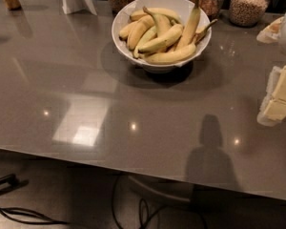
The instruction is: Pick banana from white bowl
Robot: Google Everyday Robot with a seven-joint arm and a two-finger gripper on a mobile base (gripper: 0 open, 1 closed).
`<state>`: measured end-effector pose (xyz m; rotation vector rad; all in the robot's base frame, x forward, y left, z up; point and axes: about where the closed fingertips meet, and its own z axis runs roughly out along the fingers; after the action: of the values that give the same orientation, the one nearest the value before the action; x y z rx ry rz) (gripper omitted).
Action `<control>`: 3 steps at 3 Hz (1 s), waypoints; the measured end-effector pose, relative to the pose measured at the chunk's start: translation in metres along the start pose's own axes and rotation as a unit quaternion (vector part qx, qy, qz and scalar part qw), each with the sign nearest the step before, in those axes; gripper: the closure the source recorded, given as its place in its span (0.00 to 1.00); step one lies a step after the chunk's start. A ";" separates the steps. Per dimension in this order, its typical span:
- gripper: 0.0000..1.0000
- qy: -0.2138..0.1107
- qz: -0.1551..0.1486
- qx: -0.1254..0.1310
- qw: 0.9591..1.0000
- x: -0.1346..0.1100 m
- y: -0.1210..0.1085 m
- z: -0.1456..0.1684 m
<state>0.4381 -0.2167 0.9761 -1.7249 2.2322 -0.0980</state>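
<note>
At the right edge of the frame, the robot's pale, blocky hand hangs low over the grey bench, well apart from the fruit; it is wide open, and it holds nothing that can be seen. A dark shadow falls on the bench in front of it, toward the near edge.

Further left and back, the white bowl stands on the bench, heaped with about ten bananas. The banana lies on top of the pile near the middle of the bowl. Its long axis runs on a diagonal, the lower end pointing to the near left rim and the upper end toward the far right. It is gently curved, yellow with a green tinge, and rests against its neighbours on both sides. Just to its right, a straighter, paler banana leans steeply, its long dark stem pointing up past the far rim. Another banana lies crosswise along the near rim.

Behind the bowl, a row of glass jars of grains lines the back of the bench. Ceiling lights glint on the polished top, and cables trail on the floor below.
</note>
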 end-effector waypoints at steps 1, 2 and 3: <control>0.00 0.000 0.000 0.000 1.000 0.000 0.000 0.000; 0.00 -0.035 -0.057 0.044 0.997 -0.035 -0.021 -0.015; 0.00 -0.069 -0.153 0.081 0.982 -0.086 -0.040 -0.030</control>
<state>0.4862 -0.1495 1.0320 -1.9083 1.7957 -0.2151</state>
